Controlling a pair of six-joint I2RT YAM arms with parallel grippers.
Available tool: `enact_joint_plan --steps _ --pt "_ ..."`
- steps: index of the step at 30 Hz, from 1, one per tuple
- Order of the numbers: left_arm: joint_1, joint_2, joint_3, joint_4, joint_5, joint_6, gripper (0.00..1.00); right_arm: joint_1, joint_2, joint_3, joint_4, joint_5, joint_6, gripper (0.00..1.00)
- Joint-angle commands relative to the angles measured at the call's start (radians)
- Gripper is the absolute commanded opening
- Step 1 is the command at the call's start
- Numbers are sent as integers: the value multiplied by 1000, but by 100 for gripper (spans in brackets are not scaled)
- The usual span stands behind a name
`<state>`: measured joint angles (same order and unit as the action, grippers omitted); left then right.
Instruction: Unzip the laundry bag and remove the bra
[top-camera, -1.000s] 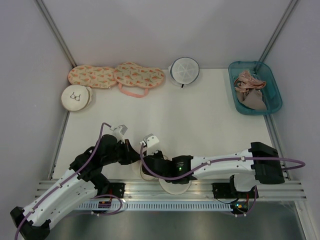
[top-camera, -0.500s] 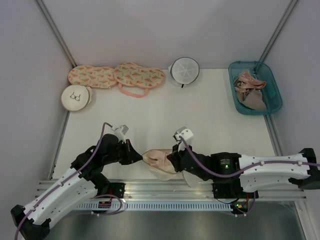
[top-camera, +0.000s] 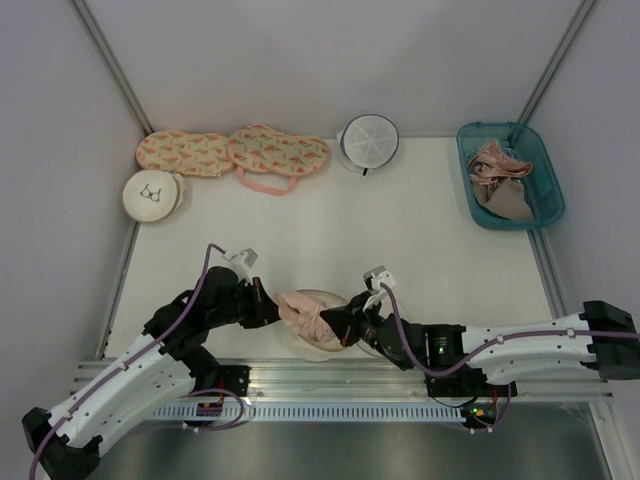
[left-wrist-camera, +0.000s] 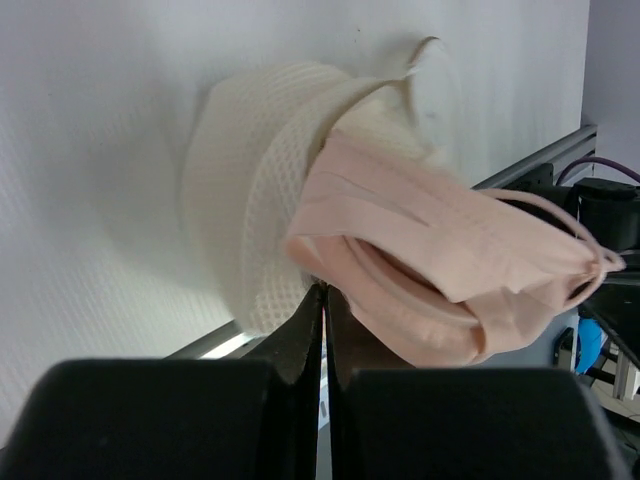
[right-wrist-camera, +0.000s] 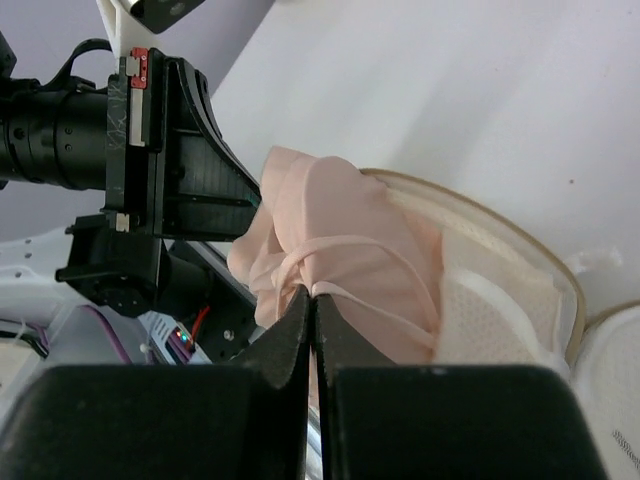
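Observation:
The laundry bag (top-camera: 312, 349) lies open at the table's near edge, cream outside with white mesh lining (left-wrist-camera: 240, 200). The pale pink bra (top-camera: 300, 308) bulges out of its mouth, bunched, with thin straps showing (right-wrist-camera: 340, 230). My left gripper (top-camera: 272, 308) is on the bag's left side, its jaws shut on the mesh rim (left-wrist-camera: 324, 288) right where the bra meets it. From the right, my right gripper (top-camera: 336, 322) is shut on a pink strap of the bra (right-wrist-camera: 312, 292). The bag's rim (right-wrist-camera: 500, 290) curves behind the bra.
A second round cream bag with a black bra drawing (top-camera: 152, 195) sits at the back left beside two peach patterned pouches (top-camera: 232, 153). A white mesh round bag (top-camera: 368, 140) stands at the back. A teal bin (top-camera: 548, 205) at the back right holds tan garments.
The right arm moved a little to the right and its gripper rose slightly, still over the bag. The pink bra now shows bunched at the bag's mouth. The left gripper stayed put.

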<state>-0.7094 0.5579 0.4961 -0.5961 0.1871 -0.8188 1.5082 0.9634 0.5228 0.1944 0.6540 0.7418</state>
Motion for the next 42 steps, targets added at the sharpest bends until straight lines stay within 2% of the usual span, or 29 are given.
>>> enact_joint_plan --steps 1,2,8,12,16,22,25,26,27,28,31,32,34,37,39,40,42 --pt "-5 -9 13 25 20 -31 2 1 70 -53 385 39 37 0" --pt "-5 -10 12 25 20 -31 2 3 90 -61 481 44 31 0" --pt "-5 -35 6 24 26 -37 2 3 182 -92 787 87 -53 1" --pt "-5 -44 4 21 28 -40 2 3 193 -63 856 125 -143 0" --pt "-5 -52 4 16 26 -40 2 1 150 5 809 176 -240 0" --pt "-5 -53 7 13 28 -40 2 -5 41 126 535 383 -393 0" --pt "-5 -52 9 15 26 -39 2 -54 -5 204 414 458 -478 1" --pt "-5 -46 12 15 28 -39 2 -130 -23 273 333 498 -552 1" --pt "-5 -46 12 15 28 -37 2 -131 -23 302 332 498 -562 1" --pt "-5 -44 13 15 29 -37 2 -155 -25 333 248 510 -571 0" --pt "-5 -36 19 15 29 -36 2 -317 -2 460 30 513 -521 0" --pt "-5 -33 22 13 31 -36 2 -420 21 494 -30 480 -495 1" --pt "-4 -26 27 15 32 -33 2 -526 50 569 -161 440 -429 1" --pt "-5 -26 36 15 38 -26 2 -768 144 646 -272 339 -395 1" --pt "-5 -27 41 13 41 -23 2 -868 194 707 -328 210 -360 1" --pt "-5 -32 45 13 44 -23 2 -975 245 729 -367 166 -332 1" --pt "-5 -33 47 9 45 -22 2 -1072 297 781 -389 71 -325 0"
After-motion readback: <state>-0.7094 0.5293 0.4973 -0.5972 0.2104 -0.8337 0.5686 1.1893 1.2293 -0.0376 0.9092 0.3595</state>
